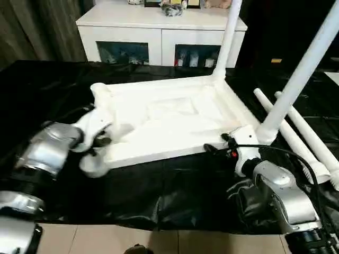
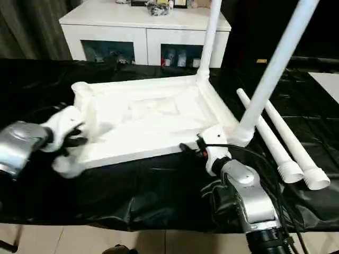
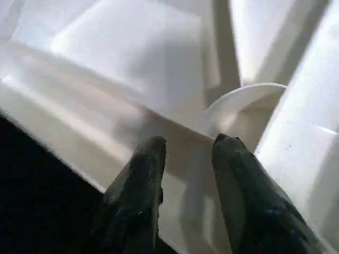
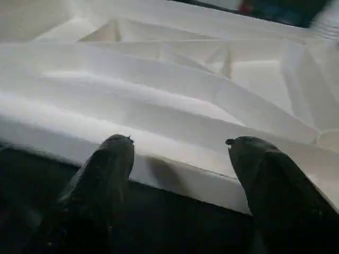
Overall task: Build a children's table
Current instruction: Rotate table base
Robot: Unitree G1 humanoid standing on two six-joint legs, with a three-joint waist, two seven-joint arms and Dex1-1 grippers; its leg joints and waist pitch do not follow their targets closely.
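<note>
The children's table's white tabletop (image 1: 169, 119) lies upside down on a black sheet, ribbed underside up. One leg (image 1: 229, 37) stands in its far right corner socket. Another leg (image 1: 299, 74) rises from the near right corner. Two loose legs (image 1: 288, 132) lie side by side on the sheet to the right. My left gripper (image 1: 100, 142) is at the near left corner. In the left wrist view its fingers (image 3: 137, 174) straddle the rim beside a round socket (image 3: 243, 100), shut on it. My right gripper (image 1: 217, 144) sits at the near edge beside the near right leg, partly open.
The black sheet (image 1: 159, 185) covers the work area and ends at a tiled floor strip (image 1: 159, 241) close to me. A white cabinet (image 1: 159, 21) with glass doors stands behind the tabletop. A black cable (image 1: 286, 153) loops over my right forearm.
</note>
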